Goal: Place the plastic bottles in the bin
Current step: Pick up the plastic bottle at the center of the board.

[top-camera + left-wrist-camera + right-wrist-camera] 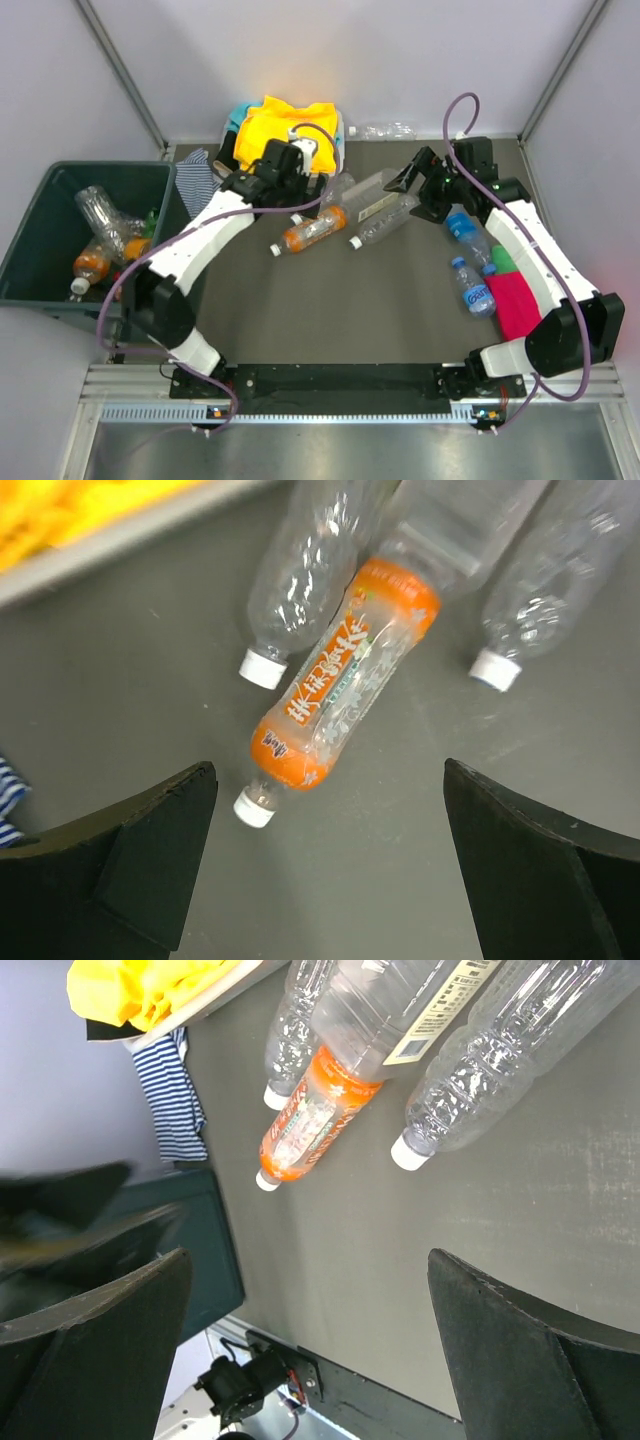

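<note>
An orange-labelled plastic bottle [312, 232] lies on the dark mat with its white cap toward the arms. Two clear plastic bottles [385, 222] [362, 194] lie against it. My left gripper [300, 180] hovers open just behind them. In the left wrist view the orange bottle [345, 680] lies ahead of the wide-apart fingers [150, 850], untouched. My right gripper [410, 178] also stands open and empty above the clear bottles [500, 1060]. The dark green bin [50, 270] at the left holds several bottles. Two blue-labelled bottles [467, 230] [477, 292] and a green cloth [503, 260] lie under the right arm.
A white tray of yellow cloth [290, 125] stands at the back, with a striped cloth [195, 180] beside the bin. One clear bottle [385, 131] lies by the back wall. A magenta cloth [512, 305] lies at the right.
</note>
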You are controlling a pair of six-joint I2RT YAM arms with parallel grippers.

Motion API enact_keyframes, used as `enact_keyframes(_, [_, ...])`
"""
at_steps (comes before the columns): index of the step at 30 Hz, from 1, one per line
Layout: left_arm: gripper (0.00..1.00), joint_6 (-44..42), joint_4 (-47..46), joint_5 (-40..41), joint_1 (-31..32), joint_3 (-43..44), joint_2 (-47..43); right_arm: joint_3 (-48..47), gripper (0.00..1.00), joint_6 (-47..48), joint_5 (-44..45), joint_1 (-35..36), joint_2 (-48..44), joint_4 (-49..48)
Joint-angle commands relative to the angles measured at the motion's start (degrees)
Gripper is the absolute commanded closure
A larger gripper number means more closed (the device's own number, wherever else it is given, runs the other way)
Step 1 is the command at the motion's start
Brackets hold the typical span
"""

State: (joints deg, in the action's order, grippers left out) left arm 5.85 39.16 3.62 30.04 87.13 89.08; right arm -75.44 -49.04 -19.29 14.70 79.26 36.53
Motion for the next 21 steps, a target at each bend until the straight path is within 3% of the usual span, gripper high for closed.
enact_keyframes(1, [0.01,-0.4,-6.3,-1.6,-0.3,-0.6,6.2,0.0,0.01,0.9,0.5,-1.1,-3.1,0.0])
enact_keyframes(9, [0.03,-1.7,-4.4,-3.4,-0.3,2.5,19.2,2.2,0.01,0.8,0.7,-2.5,-5.0,0.3])
enact_keyframes(15, [0.07,-0.9,-3.8,-3.4,-0.3,2.9,24.2,3.3,0.01,0.9,0.8,-3.3,-5.8,0.3])
enact_keyframes(18, [0.14,-0.1,-3.6,-3.4,-0.4,1.9,24.8,3.5,0.01,1.0,0.9,-3.4,-5.9,0.3])
enact_keyframes(21, [0.28,0.8,-2.9,-3.4,-0.2,1.1,24.7,3.3,0.01,1.0,1.0,-3.4,-5.7,0.0])
